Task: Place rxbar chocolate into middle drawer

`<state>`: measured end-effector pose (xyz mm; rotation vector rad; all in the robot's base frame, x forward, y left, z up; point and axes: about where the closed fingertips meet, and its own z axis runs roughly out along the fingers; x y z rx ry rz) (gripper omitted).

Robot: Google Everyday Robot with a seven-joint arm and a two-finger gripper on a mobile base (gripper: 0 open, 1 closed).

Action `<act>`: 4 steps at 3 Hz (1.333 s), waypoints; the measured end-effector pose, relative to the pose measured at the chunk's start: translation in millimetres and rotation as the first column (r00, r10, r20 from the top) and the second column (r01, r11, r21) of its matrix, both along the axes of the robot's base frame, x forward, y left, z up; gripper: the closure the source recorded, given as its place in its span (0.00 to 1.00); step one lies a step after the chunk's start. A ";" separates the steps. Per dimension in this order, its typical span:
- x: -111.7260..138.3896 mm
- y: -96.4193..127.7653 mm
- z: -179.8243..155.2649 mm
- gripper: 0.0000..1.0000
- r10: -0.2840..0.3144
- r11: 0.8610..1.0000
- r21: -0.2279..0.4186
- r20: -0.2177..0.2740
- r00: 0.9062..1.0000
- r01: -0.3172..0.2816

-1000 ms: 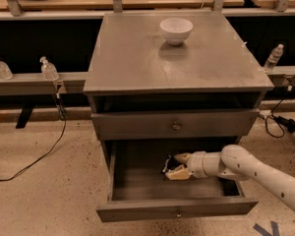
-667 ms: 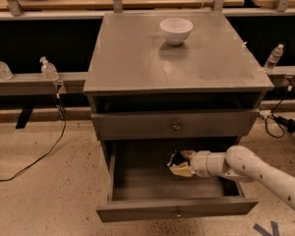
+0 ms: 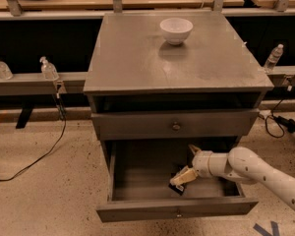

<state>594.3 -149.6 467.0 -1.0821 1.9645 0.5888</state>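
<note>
Grey-painted wood makes up the cabinet (image 3: 137, 63), and its middle drawer (image 3: 137, 213) stands pulled well out beneath the shut upper drawer (image 3: 137, 126). The white arm (image 3: 258, 170) reaches in from the right, slanting down over the drawer's right wall with the wrist bent toward the drawer floor. On the cabinet top a white bowl (image 3: 176, 30) sits apart from all this. The gripper (image 3: 182, 164) is inside the drawer, right of centre, jaws spread: one finger points up and back, the other lies low. The rxbar chocolate (image 3: 177, 187) rests dark against the drawer floor, touching that lower finger's tip, with nothing pinching it. The placing looks essentially done; what seems left is drawing the arm clear without dragging the bar.
</note>
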 end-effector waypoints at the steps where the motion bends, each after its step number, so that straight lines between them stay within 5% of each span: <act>1: -0.2 0.7 0.0 0.00 0.002 1.000 0.000 0.000 1.000 -0.002; 4: -26.6 -22.4 36.7 0.00 0.002 0.995 -0.102 0.031 1.000 0.001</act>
